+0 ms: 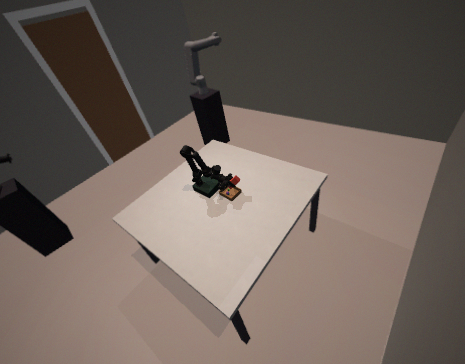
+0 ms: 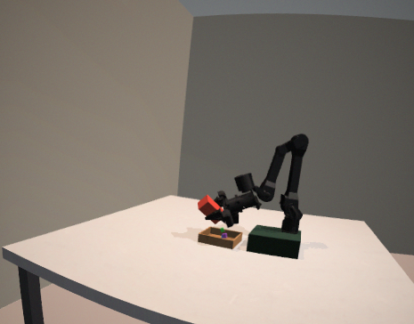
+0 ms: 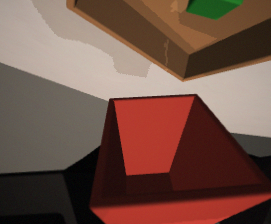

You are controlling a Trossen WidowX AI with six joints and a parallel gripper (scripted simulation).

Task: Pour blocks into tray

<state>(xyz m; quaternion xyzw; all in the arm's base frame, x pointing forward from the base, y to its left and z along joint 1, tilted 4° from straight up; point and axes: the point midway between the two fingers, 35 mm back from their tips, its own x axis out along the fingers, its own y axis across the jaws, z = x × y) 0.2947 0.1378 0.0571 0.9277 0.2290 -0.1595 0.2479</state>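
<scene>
Above tray [image 1: 232, 197] [image 2: 215, 241] [image 3: 131, 46], end effector [image 1: 232, 180] [image 2: 215, 213] pinches tilted red cup [image 1: 235, 180] [image 2: 208, 205] [image 3: 153, 135]; green, purple blocks [image 2: 223, 233] inside tray.

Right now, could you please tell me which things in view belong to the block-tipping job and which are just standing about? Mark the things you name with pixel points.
Part of the job:
- red cup [image 1: 235, 180] [image 2: 208, 206] [image 3: 153, 135], held tilted
- gripper [image 2: 218, 214], shut on the cup
- shallow tray [image 1: 224, 195] [image 2: 214, 241] [image 3: 131, 42]
- green block [image 2: 222, 230] [image 3: 214, 7]
- purple block [image 2: 224, 236]

Standing about:
- grey arm [image 1: 192, 62] on its dark pedestal [image 1: 210, 117]
- brown door [image 1: 80, 80]
</scene>
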